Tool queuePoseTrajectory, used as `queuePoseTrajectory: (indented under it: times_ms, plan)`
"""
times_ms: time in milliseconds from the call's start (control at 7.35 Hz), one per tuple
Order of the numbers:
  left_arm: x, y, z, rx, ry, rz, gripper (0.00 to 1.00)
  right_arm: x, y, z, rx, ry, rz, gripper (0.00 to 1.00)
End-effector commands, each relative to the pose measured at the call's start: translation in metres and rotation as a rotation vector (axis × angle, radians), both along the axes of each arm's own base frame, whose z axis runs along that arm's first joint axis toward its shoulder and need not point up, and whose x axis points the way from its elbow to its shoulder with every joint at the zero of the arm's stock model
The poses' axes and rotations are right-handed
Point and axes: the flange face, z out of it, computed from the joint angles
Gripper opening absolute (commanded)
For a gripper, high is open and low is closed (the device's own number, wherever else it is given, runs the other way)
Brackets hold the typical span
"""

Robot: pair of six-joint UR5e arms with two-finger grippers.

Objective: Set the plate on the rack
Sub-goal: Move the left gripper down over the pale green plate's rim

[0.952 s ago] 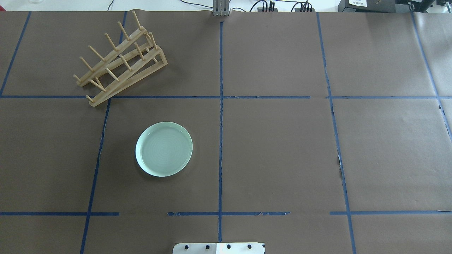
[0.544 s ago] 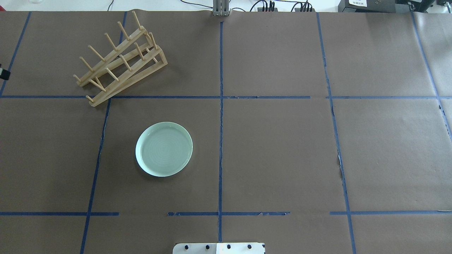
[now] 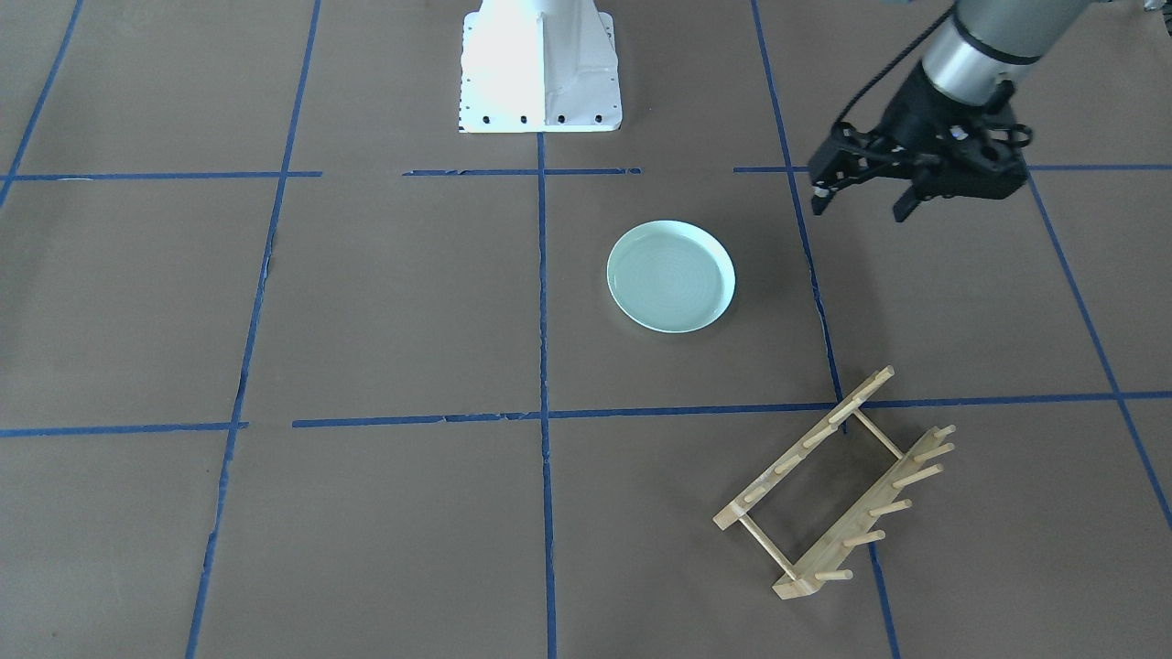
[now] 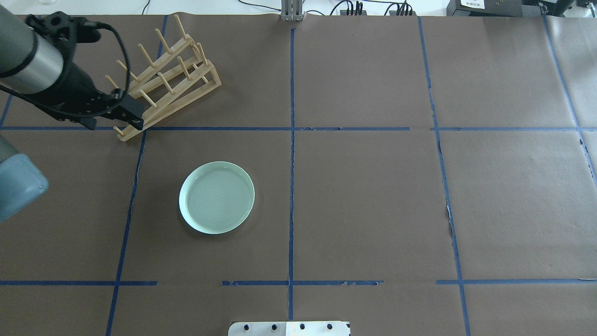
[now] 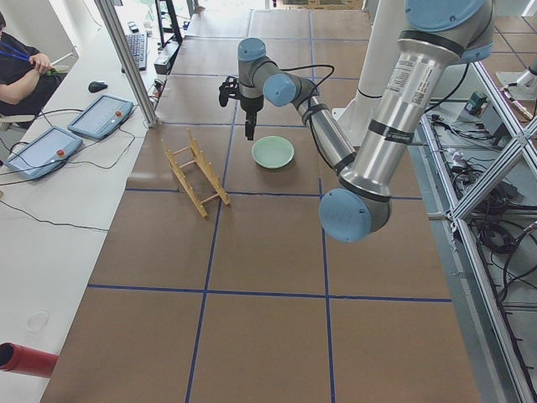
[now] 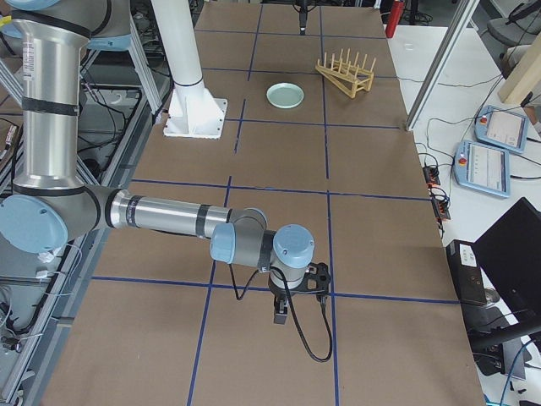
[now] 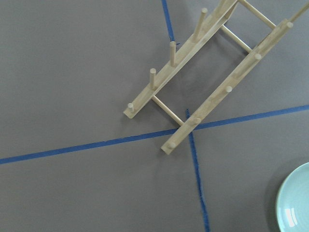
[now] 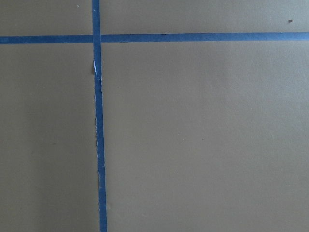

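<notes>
Plate (image 4: 217,197) lies flat and face up on the brown paper that covers the table (image 4: 373,196), in the robot's left half, inside one of the squares marked out by blue tape lines (image 4: 291,186). It touches nothing. The rack (image 3: 861,523) stands well apart from it, farther from the robot and more to its left, set at a slant across a crossing of two tape lines, pegs up and with nothing in it.

The left gripper (image 3: 859,209) hangs in the air above the paper, off to the plate's side, with its two fingers spread wide and nothing between them. Its wrist camera looks straight down on the rack's near end, with a sliver of the plate in the lower right corner. The right gripper (image 6: 281,317) is far away at the table's other end, low over a tape crossing; its fingers are spread wide.

The paper is torn slightly along some tape lines. The robot's white base (image 3: 538,64) is bolted at the table's near edge. Beside the table runs a white bench with two grey control tablets (image 5: 101,116), a keyboard (image 5: 136,49), a mouse (image 5: 98,86) and loose cables. A person (image 5: 21,67) sits at its far end, and an aluminium post (image 5: 126,63) rises at the middle of the table's far edge.
</notes>
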Motion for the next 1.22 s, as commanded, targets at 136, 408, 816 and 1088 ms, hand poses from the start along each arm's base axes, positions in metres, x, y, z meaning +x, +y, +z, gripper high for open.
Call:
queuePoseTrajectory:
  times_ms: [136, 408, 816, 1088]
  plan:
    - [0.12, 0.029, -0.052, -0.11, -0.07, -0.042, 1.0, 0.0, 0.0, 0.0, 0.0, 0.0, 0.0, 1.0]
    - [0.193, 0.036, -0.039, -0.154, -0.036, -0.1, 1.0, 0.0, 0.0, 0.0, 0.0, 0.0, 0.0, 1.0]
    - [0.27, 0.059, -0.004, -0.147, -0.049, -0.122, 1.0, 0.0, 0.0, 0.0, 0.0, 0.0, 0.0, 1.0]
    - [0.296, 0.07, 0.015, -0.148, -0.058, -0.129, 1.0, 0.0, 0.0, 0.0, 0.0, 0.0, 0.0, 1.0]
